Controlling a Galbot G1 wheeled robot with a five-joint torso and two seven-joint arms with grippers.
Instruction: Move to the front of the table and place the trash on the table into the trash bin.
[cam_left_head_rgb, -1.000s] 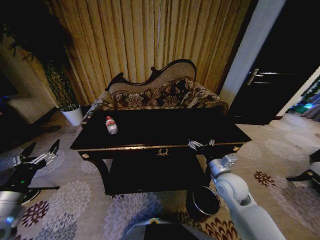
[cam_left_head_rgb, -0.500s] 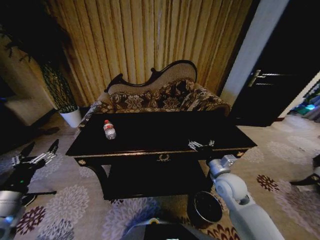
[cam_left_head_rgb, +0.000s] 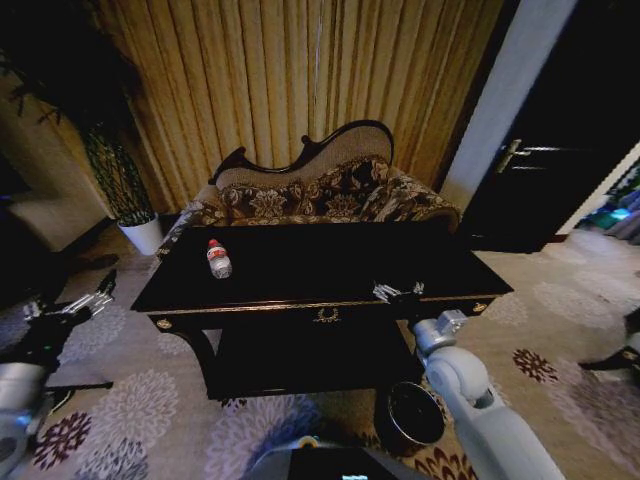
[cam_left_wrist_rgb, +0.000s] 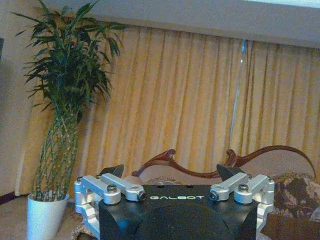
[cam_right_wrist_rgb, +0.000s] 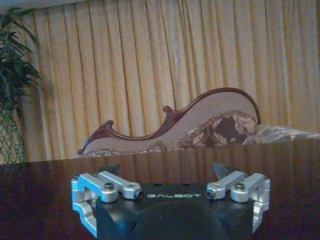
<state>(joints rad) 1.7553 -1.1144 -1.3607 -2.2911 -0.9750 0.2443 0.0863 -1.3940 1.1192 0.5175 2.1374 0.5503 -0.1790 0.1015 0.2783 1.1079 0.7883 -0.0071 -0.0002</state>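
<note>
The black glossy table (cam_left_head_rgb: 320, 265) with gold trim stands right ahead. On its left part stands the trash I can see, a clear plastic bottle (cam_left_head_rgb: 218, 259) with a red label. The trash bin (cam_left_head_rgb: 413, 413), a small round dark bucket, sits on the carpet below the table's front right corner. My right gripper (cam_left_head_rgb: 398, 292) hovers open at the table's front edge, right of the gold emblem; its wrist view shows the spread gripper (cam_right_wrist_rgb: 166, 168) low over the tabletop (cam_right_wrist_rgb: 45, 180). My left gripper (cam_left_head_rgb: 70, 305) hangs open over the carpet, well left of the table, and is empty (cam_left_wrist_rgb: 171, 171).
An ornate sofa (cam_left_head_rgb: 320, 185) stands behind the table before golden curtains. A tall plant in a white pot (cam_left_head_rgb: 147, 232) is at the back left. A dark door (cam_left_head_rgb: 560, 150) is at the right. Patterned carpet lies open on both sides.
The whole picture shifted in the first half second as the camera moved closer to the table, then held. My left gripper has edged slightly up and left; the right has barely moved.
</note>
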